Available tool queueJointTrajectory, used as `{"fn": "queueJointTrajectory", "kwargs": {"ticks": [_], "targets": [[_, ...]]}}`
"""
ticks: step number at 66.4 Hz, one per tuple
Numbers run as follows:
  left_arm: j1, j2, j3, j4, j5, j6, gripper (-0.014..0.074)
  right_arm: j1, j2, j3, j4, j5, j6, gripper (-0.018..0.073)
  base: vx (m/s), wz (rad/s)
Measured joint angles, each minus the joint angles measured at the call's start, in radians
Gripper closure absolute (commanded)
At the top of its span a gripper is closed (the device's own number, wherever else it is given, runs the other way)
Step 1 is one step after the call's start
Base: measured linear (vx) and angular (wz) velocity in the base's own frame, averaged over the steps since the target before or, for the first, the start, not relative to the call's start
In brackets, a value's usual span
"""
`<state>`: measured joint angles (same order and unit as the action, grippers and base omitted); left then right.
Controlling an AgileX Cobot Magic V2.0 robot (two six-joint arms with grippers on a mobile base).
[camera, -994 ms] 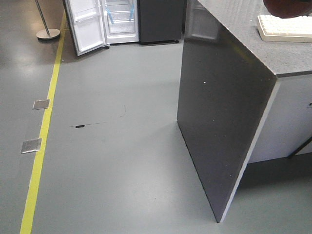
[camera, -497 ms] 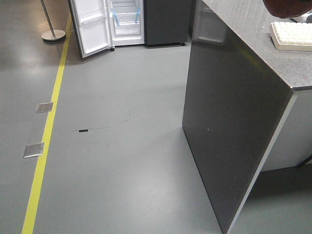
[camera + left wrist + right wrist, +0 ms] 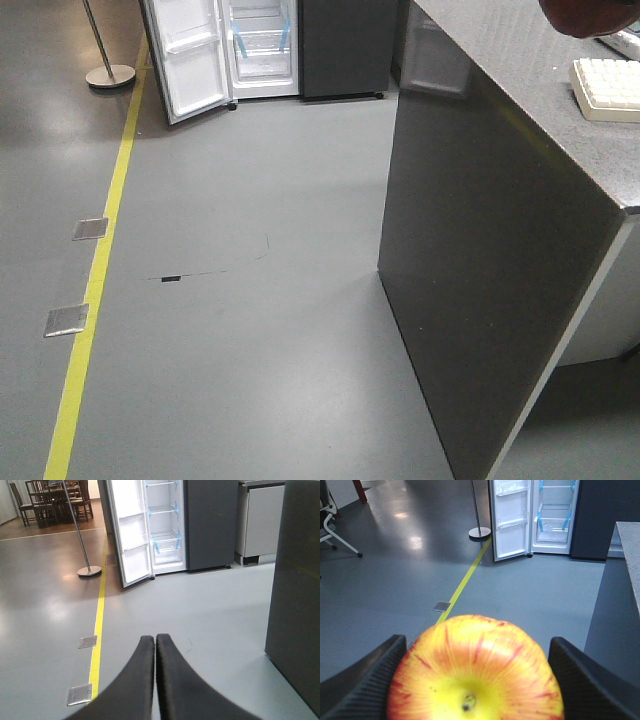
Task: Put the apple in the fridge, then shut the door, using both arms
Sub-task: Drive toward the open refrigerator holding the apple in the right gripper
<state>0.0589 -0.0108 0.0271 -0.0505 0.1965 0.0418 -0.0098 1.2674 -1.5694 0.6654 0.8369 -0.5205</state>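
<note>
The apple (image 3: 475,670), red-streaked with a yellow patch round its stem, fills the bottom of the right wrist view. My right gripper (image 3: 476,642) is shut on it, one ribbed finger on each side. A dark red edge of the apple (image 3: 590,14) shows at the top right of the front view. The fridge (image 3: 262,50) stands far ahead across the floor, its white inside and blue tape showing. Its door (image 3: 190,55) hangs open to the left. My left gripper (image 3: 155,639) is shut on nothing, pointing toward the fridge (image 3: 165,525).
A tall grey stone-topped counter (image 3: 500,200) stands close on the right with a white keyboard (image 3: 610,88) on it. A yellow floor line (image 3: 100,270), two metal floor plates (image 3: 90,228) and a pole stand (image 3: 108,72) lie to the left. Chairs (image 3: 50,500) stand far left.
The front view has shifted: the counter and keyboard slid rightward in the picture and the fridge moved slightly right. The apple's edge stays at the top right.
</note>
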Motion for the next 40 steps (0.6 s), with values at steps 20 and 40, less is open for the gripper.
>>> {"fn": "queueJointTrajectory", "kwargs": {"ticks": [20, 40], "targets": [[0.000, 0.000, 0.000, 0.000, 0.000, 0.000, 0.0604, 0.000, 0.000, 0.000, 0.000, 0.000, 0.000, 0.0419, 0.10, 0.02], [0.000, 0.000, 0.000, 0.000, 0.000, 0.000, 0.0604, 0.000, 0.000, 0.000, 0.000, 0.000, 0.000, 0.0419, 0.10, 0.04]]}}
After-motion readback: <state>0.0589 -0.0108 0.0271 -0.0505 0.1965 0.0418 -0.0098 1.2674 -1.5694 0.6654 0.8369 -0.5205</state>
